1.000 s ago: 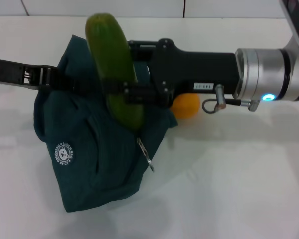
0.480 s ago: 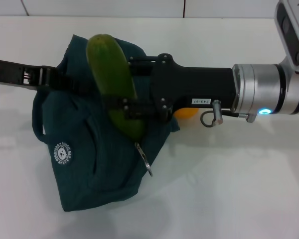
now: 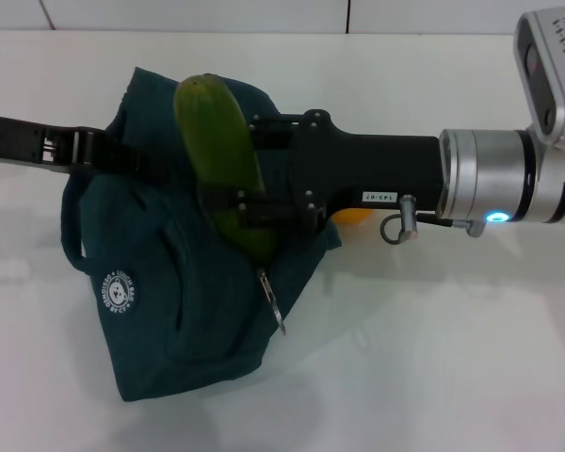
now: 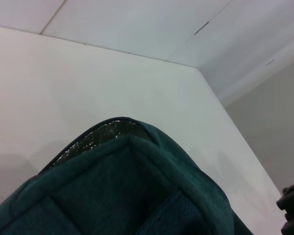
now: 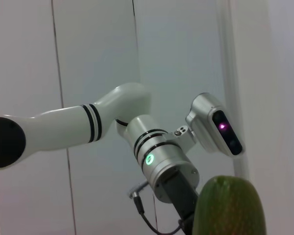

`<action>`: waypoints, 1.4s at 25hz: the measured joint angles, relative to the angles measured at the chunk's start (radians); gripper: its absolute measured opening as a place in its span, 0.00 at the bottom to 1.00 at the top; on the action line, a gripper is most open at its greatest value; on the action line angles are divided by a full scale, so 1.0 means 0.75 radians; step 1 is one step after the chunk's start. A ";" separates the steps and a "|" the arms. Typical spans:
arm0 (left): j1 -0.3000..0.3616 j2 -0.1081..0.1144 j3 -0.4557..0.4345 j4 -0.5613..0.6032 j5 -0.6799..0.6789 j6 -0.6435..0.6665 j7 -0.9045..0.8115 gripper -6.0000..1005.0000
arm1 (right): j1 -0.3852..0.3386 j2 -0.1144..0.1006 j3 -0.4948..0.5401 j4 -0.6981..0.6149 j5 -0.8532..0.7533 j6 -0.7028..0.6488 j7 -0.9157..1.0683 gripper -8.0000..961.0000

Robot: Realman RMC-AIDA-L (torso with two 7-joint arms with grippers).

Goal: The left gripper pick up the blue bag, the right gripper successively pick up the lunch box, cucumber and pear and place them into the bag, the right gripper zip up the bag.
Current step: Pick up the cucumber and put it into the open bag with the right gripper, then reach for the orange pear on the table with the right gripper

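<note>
The cucumber [image 3: 222, 165] is being pinched across its lower half by the right gripper [image 3: 250, 202], its fingers pressing in from both sides, and it is standing nearly upright with its rounded top leaning a little away from the wrist. It is hanging in the mouth of the blue bag [image 3: 184, 282], lower end first, which looks like the right attitude for feeding a long thing down into a narrow opening. Its skin is smooth, dark green and faintly glossy; in the right wrist view only its blunt tip [image 5: 229, 208] is showing.

The bag is sitting on the white table [image 3: 433, 358], soft teal fabric slumping into folds, with a white round logo [image 3: 119, 290] on its side and a metal ring pull [image 3: 275, 306] dangling from the zipper. The left gripper [image 3: 94, 151] is reaching in from the left and seems to be gripping the bag's upper edge to keep the mouth lifted, though I cannot tell how its fingers are standing. The left wrist view is looking over the bag's rim [image 4: 132, 137], where a strip of crinkled silver foil lining [image 4: 95, 139] is glinting.

Just behind the right gripper's black body, a sliver of the orange-yellow pear is peeking out, resting on the table beside the bag and waiting its turn. The lunch box is not visible.
</note>
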 joint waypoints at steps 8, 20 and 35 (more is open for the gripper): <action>-0.004 0.000 0.000 0.000 0.000 -0.002 0.000 0.05 | 0.006 0.000 -0.017 0.013 0.001 0.025 0.011 0.61; -0.008 0.000 0.000 -0.002 0.000 -0.003 -0.004 0.05 | 0.009 0.000 -0.019 0.013 -0.002 0.040 0.011 0.70; 0.004 0.002 -0.002 -0.002 -0.012 -0.003 -0.001 0.05 | -0.155 -0.063 0.395 -0.005 -0.168 0.027 0.013 0.75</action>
